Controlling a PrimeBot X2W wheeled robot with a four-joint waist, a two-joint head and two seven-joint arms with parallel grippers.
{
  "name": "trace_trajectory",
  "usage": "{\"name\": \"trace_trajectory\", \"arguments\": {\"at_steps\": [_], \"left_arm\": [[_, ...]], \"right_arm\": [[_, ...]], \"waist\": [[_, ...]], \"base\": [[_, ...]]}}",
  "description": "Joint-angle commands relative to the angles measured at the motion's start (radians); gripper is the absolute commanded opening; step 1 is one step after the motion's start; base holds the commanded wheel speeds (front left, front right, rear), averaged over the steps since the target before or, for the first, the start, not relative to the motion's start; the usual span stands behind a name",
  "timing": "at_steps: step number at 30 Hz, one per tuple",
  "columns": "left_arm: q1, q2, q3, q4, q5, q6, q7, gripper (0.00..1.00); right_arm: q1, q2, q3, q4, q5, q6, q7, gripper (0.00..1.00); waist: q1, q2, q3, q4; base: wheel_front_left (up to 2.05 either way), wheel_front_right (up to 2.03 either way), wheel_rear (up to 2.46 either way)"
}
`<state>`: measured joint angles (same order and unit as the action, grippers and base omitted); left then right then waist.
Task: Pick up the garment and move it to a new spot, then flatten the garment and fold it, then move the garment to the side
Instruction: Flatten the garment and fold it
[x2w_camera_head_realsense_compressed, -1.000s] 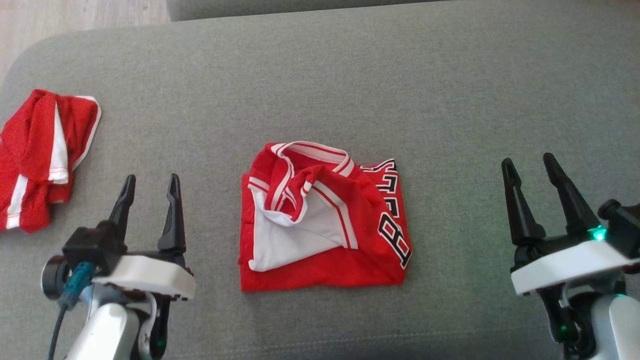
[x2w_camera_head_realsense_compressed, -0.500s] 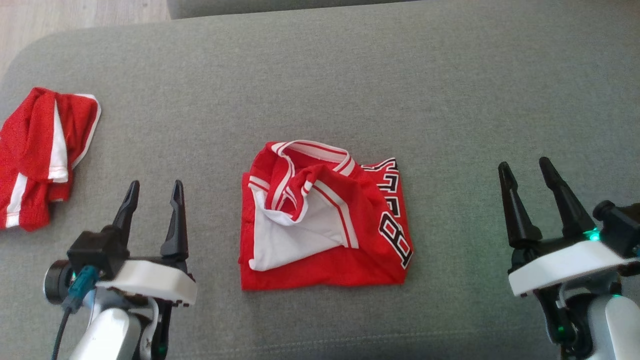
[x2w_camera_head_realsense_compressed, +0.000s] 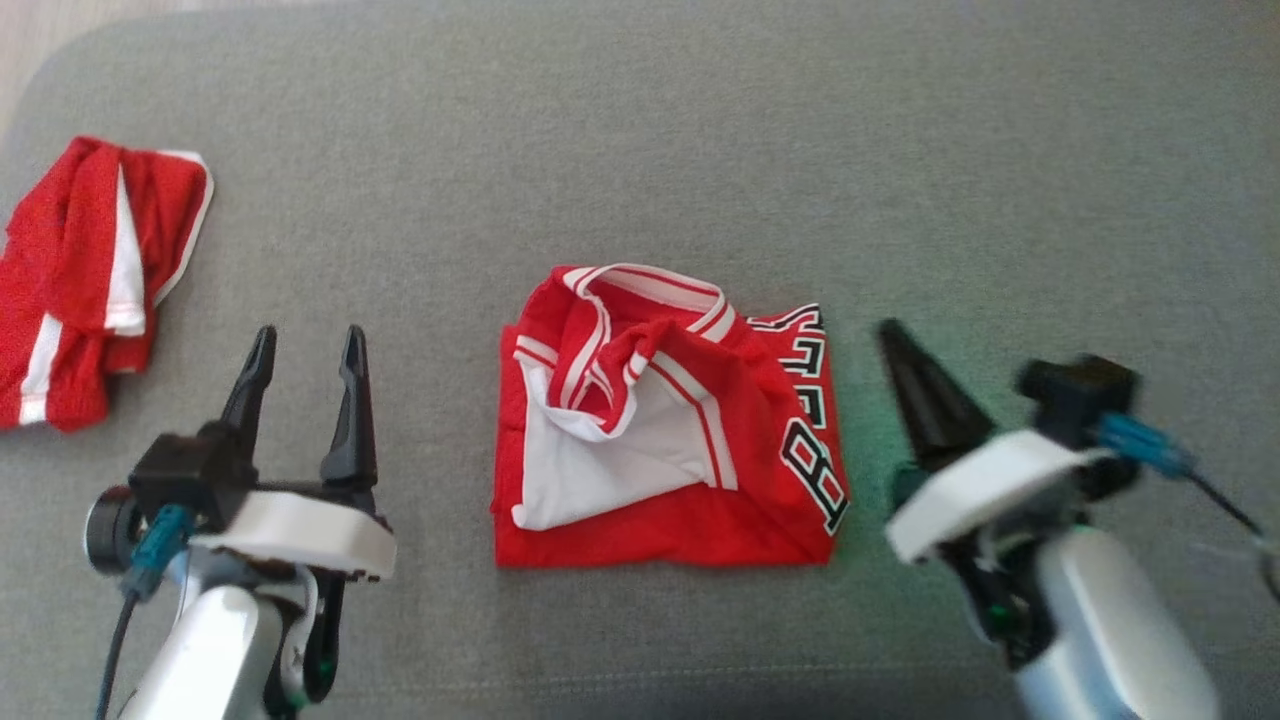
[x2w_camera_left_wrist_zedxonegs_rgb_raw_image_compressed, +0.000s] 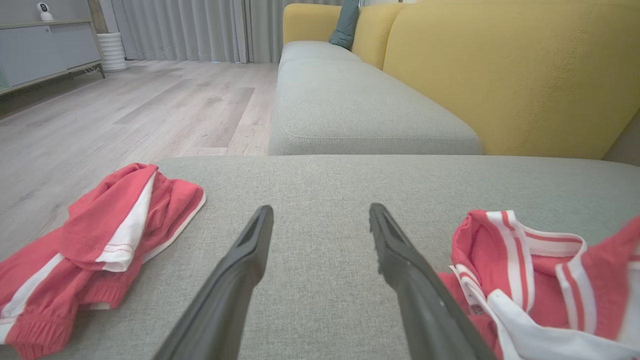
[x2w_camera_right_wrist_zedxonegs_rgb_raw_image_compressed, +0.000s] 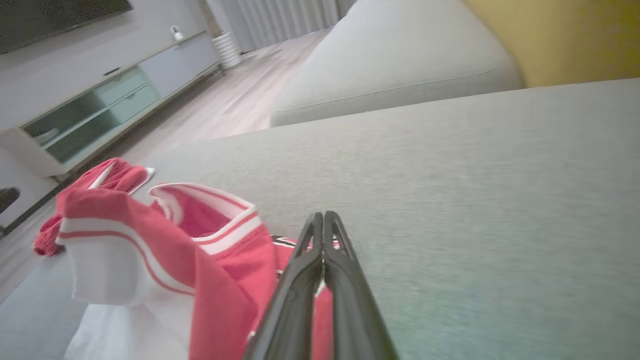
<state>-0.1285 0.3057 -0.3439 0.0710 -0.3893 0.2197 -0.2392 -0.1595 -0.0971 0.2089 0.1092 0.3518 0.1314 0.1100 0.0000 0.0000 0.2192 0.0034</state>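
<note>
- The jersey (x2w_camera_head_realsense_compressed: 665, 430), red with white trim and black letters, lies crumpled at the middle of the grey cushion (x2w_camera_head_realsense_compressed: 600, 150) in the head view, its white inside showing at 7 o'clock and the letters along its 3 o'clock edge.
- The left gripper (x2w_camera_head_realsense_compressed: 308, 340) is at 9 o'clock from the jersey, well apart from it. Its fingers are spread wide, point to 12 o'clock and hold nothing.
- The right gripper (x2w_camera_head_realsense_compressed: 900, 345) is at 3 o'clock from the jersey, just beside the lettered edge with a strip of cushion between them. Its fingers are pressed together, point to 11 o'clock and grasp nothing.
- In the right wrist view the closed fingertips (x2w_camera_right_wrist_zedxonegs_rgb_raw_image_compressed: 324, 220) lie over the jersey's far edge; whether they touch the cloth cannot be told.
- Red shorts (x2w_camera_head_realsense_compressed: 90, 280) with white stripes lie bunched at 10 o'clock from the jersey, at the cushion's edge, beyond the left gripper.
</note>
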Motion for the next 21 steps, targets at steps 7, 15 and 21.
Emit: {"name": "trace_trajectory", "arguments": {"at_steps": [7, 15, 21], "left_arm": [[-0.073, 0.004, 0.029, -0.022, 0.01, -0.002, -0.012, 1.0], [-0.083, -0.005, 0.032, -0.014, 0.012, -0.006, -0.018, 1.0], [-0.088, -0.009, 0.036, -0.008, 0.014, -0.01, -0.02, 1.0]], "right_arm": [[-0.157, 0.031, 0.223, 0.183, 0.06, -0.001, -0.058, 0.0], [-0.192, 0.033, 0.348, 0.254, 0.116, -0.001, -0.069, 0.0], [-0.198, 0.02, 0.435, 0.251, 0.163, -0.001, -0.066, 0.0]], "waist": [[0.0, 0.0, 0.037, 0.046], [0.0, 0.0, 0.055, 0.06], [0.0, 0.0, 0.061, 0.059]], "base": [[0.0, 0.0, 0.0], [0.0, 0.0, 0.0], [0.0, 0.0, 0.0]]}}
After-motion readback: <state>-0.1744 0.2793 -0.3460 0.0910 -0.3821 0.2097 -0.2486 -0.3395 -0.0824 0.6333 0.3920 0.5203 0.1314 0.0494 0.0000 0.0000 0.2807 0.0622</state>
